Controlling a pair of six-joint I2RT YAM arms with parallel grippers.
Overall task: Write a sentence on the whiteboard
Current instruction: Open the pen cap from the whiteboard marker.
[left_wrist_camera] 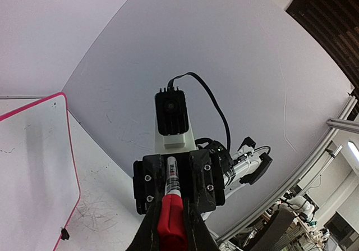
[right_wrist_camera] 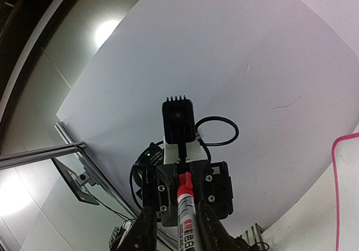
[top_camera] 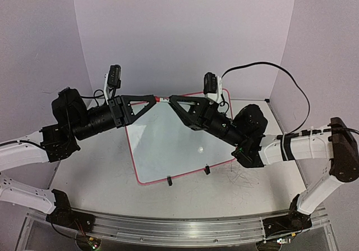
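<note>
left gripper (top_camera: 154, 99) clamped on red cap (left_wrist_camera: 171, 220); right gripper (top_camera: 170, 99) clamped on marker (right_wrist_camera: 185, 217) barrel; both hover over the 12 o'clock edge of the whiteboard (top_camera: 162, 150), which lies blank at table centre; risk: right grip slips on pull-apart, cap won't come off, or marker drops onto board

Printed label on the marker (right_wrist_camera: 185, 217).
Red and black characters run along its white barrel, too blurred to read.

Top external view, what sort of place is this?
Likely a robotics lab test cell: plain white backdrop panels enclose a white table, two black-and-white robot arms are bolted on, and a glossy pink-rimmed whiteboard lies there.
</note>
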